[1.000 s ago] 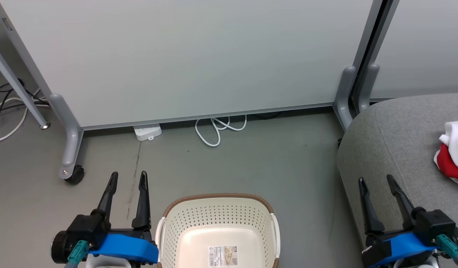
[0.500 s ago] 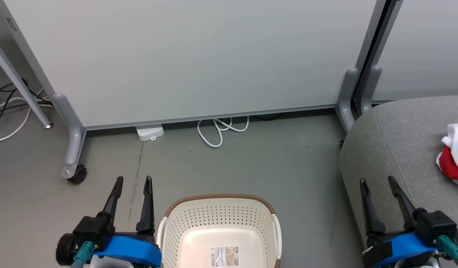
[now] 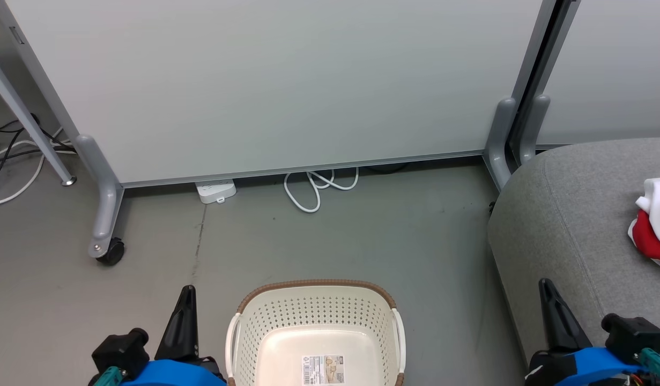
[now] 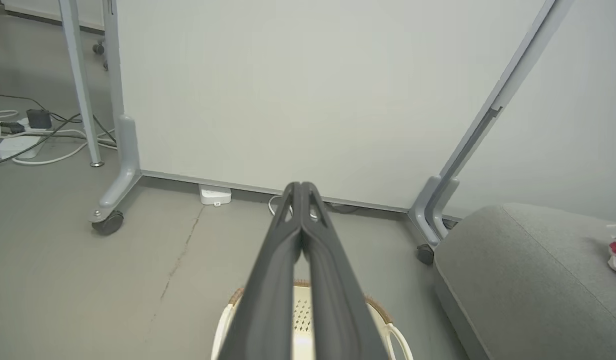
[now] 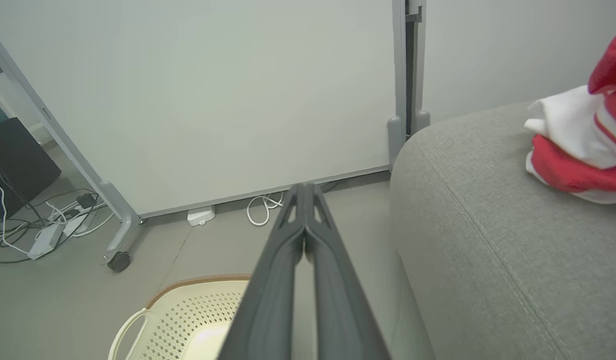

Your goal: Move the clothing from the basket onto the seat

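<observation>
A: How's the left gripper (image 3: 187, 290)?
B: Closed tight, gripping nothing, just left of the basket (image 3: 313, 282) on the floor (image 3: 362, 241)
A: And further right?
B: The right gripper (image 3: 546, 283) is closed as well, at the seat (image 3: 571, 214); the clothing (image 3: 654, 228) lies on it, far right

The basket (image 3: 313, 313) is showing smooth, perforated cream plastic with a faint sheen, its rim (image 3: 316, 282) is looking like brown woven fibre, and its label (image 3: 321, 369) is reading as printed paper. The seat (image 3: 571, 214) is wearing coarse, matt grey woven cloth, while the clothing (image 3: 651, 225) is looking like soft, crumpled red and white fabric. The floor (image 3: 362, 241) is appearing matt grey and scuffed, the partition panel (image 3: 281, 80) is looking smooth and matt on grey metal-looking legs (image 3: 102, 198), the cable (image 3: 319, 181) is gleaming as white plastic, and the left gripper (image 3: 188, 292) and right gripper (image 3: 546, 284) are showing matt black plastic fingers.
</observation>
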Tool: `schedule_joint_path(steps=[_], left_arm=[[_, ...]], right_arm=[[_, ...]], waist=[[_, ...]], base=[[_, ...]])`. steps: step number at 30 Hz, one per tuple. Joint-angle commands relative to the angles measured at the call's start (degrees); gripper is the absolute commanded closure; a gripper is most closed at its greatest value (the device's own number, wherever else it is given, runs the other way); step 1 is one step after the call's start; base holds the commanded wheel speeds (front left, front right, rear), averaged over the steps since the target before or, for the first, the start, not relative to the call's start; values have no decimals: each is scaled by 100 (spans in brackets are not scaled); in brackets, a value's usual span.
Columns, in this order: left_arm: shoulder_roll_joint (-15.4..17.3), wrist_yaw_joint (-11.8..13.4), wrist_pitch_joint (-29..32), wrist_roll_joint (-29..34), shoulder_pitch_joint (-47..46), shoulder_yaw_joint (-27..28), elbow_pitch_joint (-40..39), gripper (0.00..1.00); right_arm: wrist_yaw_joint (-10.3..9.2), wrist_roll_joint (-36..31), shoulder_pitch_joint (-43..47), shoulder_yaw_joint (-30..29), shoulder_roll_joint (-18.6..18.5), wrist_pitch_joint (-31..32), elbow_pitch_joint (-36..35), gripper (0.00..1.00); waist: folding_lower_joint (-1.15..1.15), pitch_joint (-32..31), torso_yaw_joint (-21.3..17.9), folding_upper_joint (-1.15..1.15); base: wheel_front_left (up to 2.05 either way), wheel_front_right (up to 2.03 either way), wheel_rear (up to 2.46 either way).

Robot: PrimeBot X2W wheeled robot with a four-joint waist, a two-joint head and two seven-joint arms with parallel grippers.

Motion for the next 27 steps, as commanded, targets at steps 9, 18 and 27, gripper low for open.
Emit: schedule_joint_path(steps=[9,18,27], left_arm=[[74,1,220,-1115,-221,114,-129,100],[106,-3,401,-1962,-281,182,-146,100],[130,-6,572,-2726,-339,260,-180,100]], right_arm=[[0,1151,-161,-38,4,243,-161,100],[0,2025,-212,-68,15,450,-193,100],[0,2814,-261,-100,24,643,-217,100]], waist=[[0,0,-25,0],[0,-1,-49,0],[0,-1,-72,0]], base=[[0,0,0],[0,0,0],[0,0,0]])
